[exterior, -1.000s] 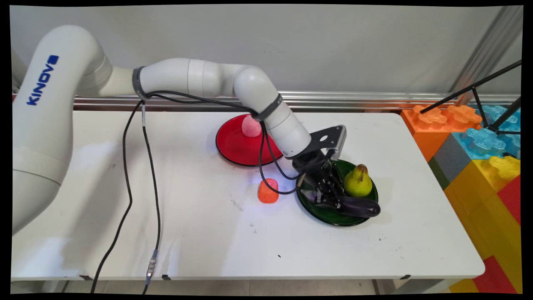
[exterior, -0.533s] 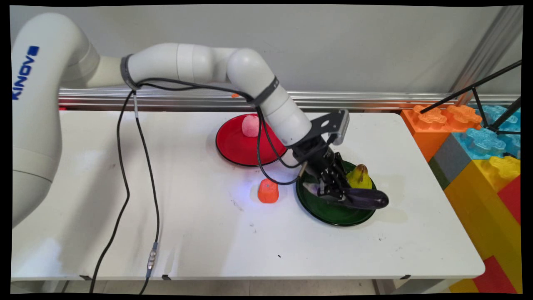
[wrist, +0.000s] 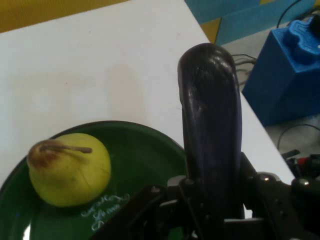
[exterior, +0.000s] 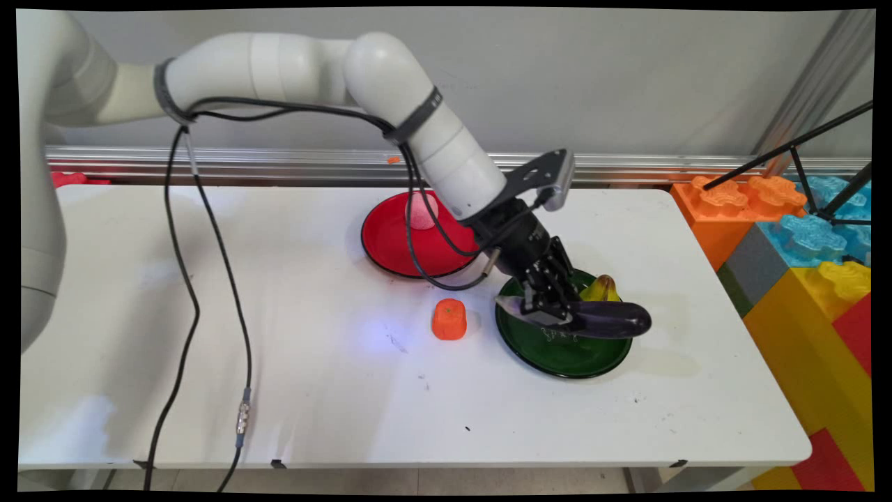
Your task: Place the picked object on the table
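My black gripper (exterior: 552, 314) is shut on a dark purple eggplant (exterior: 606, 320), which hangs level a little above the green plate (exterior: 557, 355). In the hand view the eggplant (wrist: 212, 130) runs straight up from between the fingers, out past the plate's rim. A yellow-green pear (exterior: 601, 289) stands on the green plate behind the eggplant, which partly hides it; in the hand view the pear (wrist: 70, 167) sits at the left on the green plate (wrist: 145, 155).
An orange fruit-like piece (exterior: 449, 319) lies on the white table (exterior: 313, 390) just left of the green plate. A red plate (exterior: 390, 244) with a pink object (exterior: 420, 211) sits behind. Large coloured building blocks (exterior: 801, 258) stand at the right edge. Black cables (exterior: 202, 300) hang at left.
The gripper has risen with the eggplant, lifting it off the green plate and carrying it slightly back and to the right. The arm's upper links have swung upward.
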Robot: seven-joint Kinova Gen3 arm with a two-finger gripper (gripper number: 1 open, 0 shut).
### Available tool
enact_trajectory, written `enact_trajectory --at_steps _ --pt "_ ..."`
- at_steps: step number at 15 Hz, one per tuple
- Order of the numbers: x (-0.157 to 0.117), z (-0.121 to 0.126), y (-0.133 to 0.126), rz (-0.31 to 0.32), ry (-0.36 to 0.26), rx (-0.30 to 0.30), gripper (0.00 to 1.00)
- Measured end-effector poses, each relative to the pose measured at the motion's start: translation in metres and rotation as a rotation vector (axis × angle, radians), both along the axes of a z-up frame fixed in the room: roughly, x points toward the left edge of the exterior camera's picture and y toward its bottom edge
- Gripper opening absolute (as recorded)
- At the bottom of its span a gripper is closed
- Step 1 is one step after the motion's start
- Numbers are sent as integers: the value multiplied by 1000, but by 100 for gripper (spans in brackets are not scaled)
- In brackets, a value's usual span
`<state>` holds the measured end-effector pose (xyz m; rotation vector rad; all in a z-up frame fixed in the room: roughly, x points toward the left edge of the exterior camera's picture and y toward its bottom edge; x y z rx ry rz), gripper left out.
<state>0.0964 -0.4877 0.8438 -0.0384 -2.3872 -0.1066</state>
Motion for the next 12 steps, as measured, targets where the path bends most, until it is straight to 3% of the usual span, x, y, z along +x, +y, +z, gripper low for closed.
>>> enact_trajectory --at_steps 6,12 --pt "37 23 26 31 -40 66 0" --pt "87 25 55 64 -96 129 0"
